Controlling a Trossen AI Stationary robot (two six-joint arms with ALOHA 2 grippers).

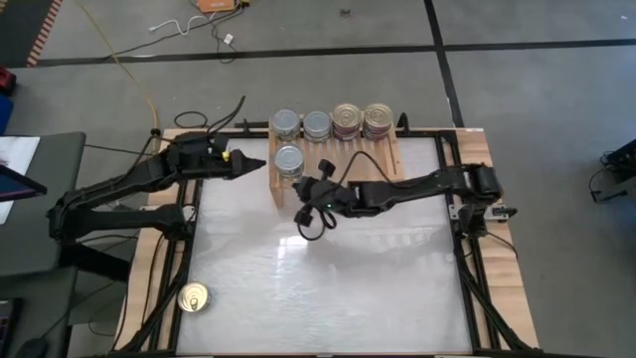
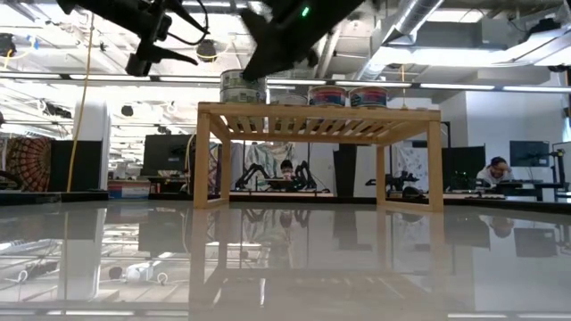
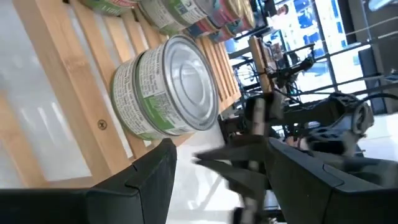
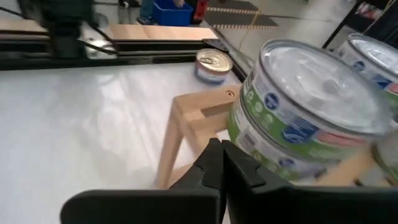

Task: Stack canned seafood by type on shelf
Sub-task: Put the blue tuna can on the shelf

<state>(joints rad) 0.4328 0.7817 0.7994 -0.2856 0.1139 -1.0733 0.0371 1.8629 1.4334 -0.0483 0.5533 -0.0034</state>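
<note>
The light-wood shelf stands at the table's far edge. Four stacks of two tins sit in a row along its far side: two silver-topped and two with duller, banded tops. A stack of two green-labelled silver-topped tins rests on the slats at the near left corner. My left gripper is open just left of that stack, level and pointing at it. My right gripper is shut, hovering beside the same corner, apart from the stack. A gold-lidded tin lies on the table, near left.
The white tabletop stretches out in front of the shelf. Black frame rails run along the table's sides, and a cable loop hangs under my right wrist. The shelf's near left leg stands right by my right gripper.
</note>
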